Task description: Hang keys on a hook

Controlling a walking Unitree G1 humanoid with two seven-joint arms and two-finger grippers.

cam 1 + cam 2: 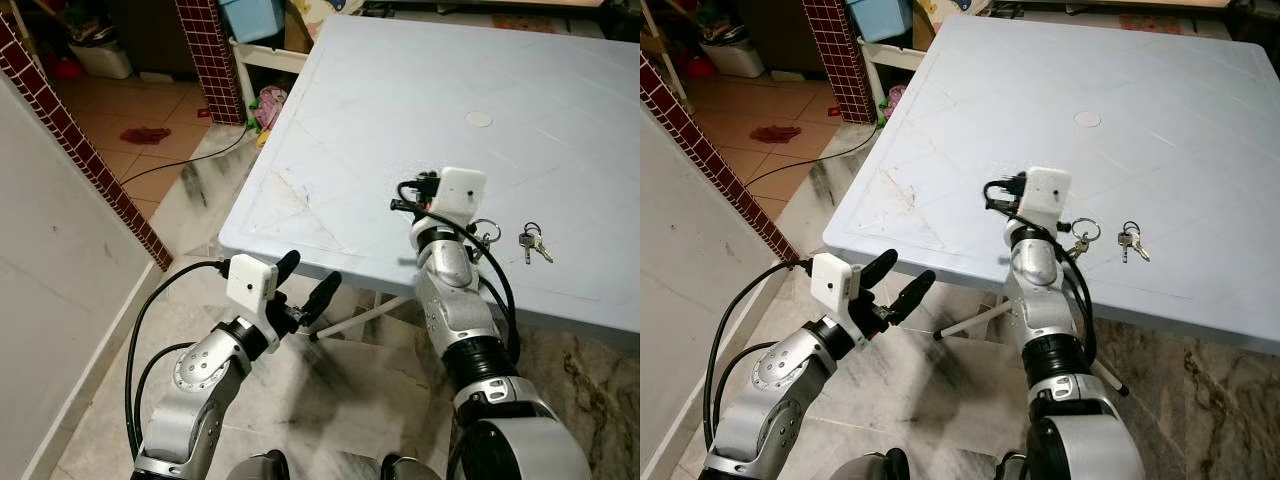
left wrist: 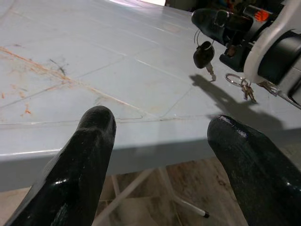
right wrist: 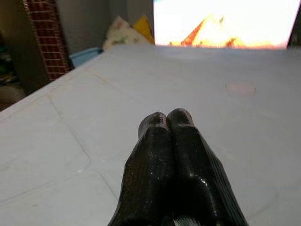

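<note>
1. No brand, label or legible writing was found on any item; an orange mark on the right arm in the left wrist view was too small to read.
2. The pale blue bench (image 1: 350, 120) carried scratches and rust-coloured marks near its front left corner. A round pale disc (image 1: 479, 119) lay well back toward the middle. The rest of the surface lay open.
3. The left end effector (image 1: 306, 283) hung slightly above and just off the front edge, near the front left corner, over marble floor (image 1: 340, 390). Its fingers stood wide apart and held nothing.
4. The right end effector (image 3: 169, 117) was over the bench near the front edge. Its fingers were pressed together tip to tip, and the right wrist view showed nothing between the tips.
5. In the left wrist view a black-headed key (image 2: 204, 55) dangled beneath the right arm; what carried it could not be told.
6. A key ring (image 1: 486, 232) lay beside the right wrist. A second bunch of keys (image 1: 532, 243), silver with a dark ring, lay further toward the right, near the front edge.
7. A brick-patterned wall (image 1: 90, 160) stood to the left.
</note>
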